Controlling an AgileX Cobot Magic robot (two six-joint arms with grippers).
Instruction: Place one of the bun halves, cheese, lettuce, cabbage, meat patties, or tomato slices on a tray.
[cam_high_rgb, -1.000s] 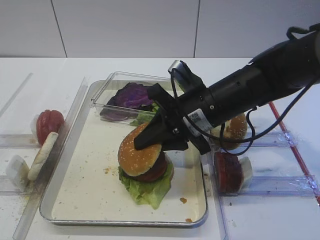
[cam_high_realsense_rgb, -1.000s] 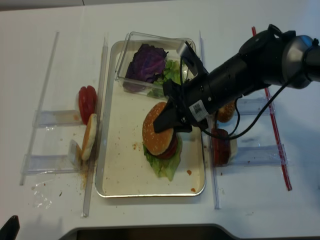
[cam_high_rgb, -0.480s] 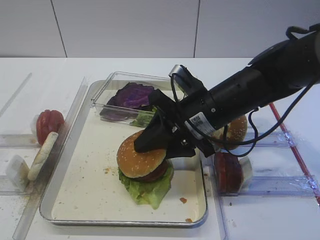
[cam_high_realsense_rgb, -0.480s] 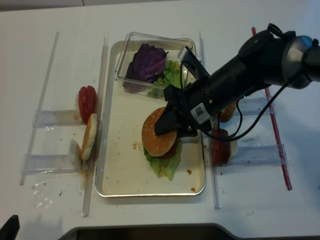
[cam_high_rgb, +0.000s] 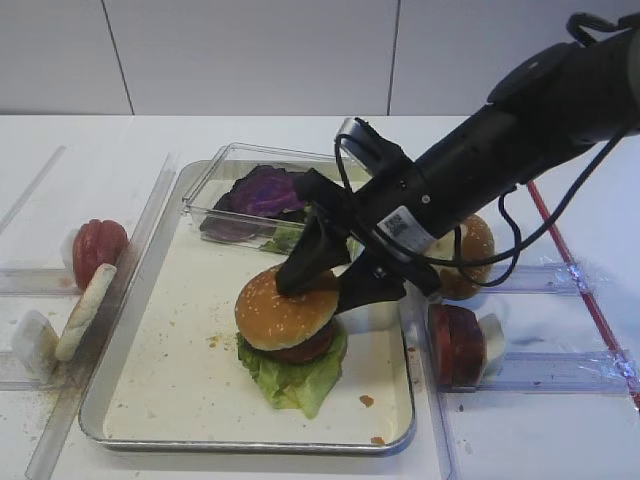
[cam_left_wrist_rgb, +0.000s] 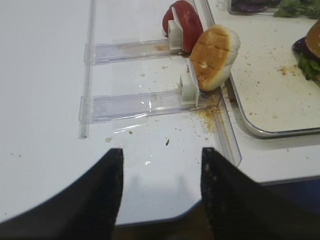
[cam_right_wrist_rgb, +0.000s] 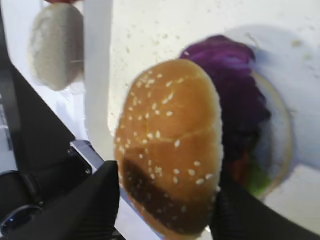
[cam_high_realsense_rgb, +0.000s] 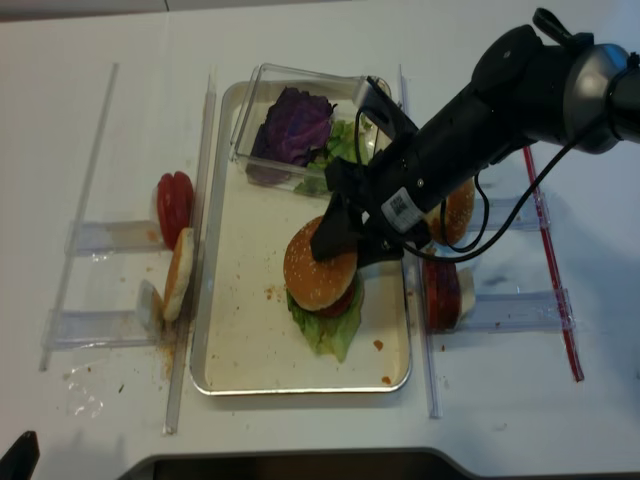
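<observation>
Right wrist view shows the bun (cam_right_wrist_rgb: 170, 145) between the right claw's (cam_high_rgb: 330, 285) spread fingers, which look let go. It sits on the stack so the burger on the tray (cam_high_rgb: 150, 390) gets its top.

Bare tray (cam_high_rgb: 170, 390) floor left of burger (cam_high_rgb: 290, 340)

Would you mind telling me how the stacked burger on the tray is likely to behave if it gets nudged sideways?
The sesame bun top sits domed on a layered stack, so it would probably slide off rather than move as one. The ruffled lettuce at the bottom looks soft and floppy, likely a wobbly base. On the tray and its smooth floor, the whole stack may also skid.
</observation>
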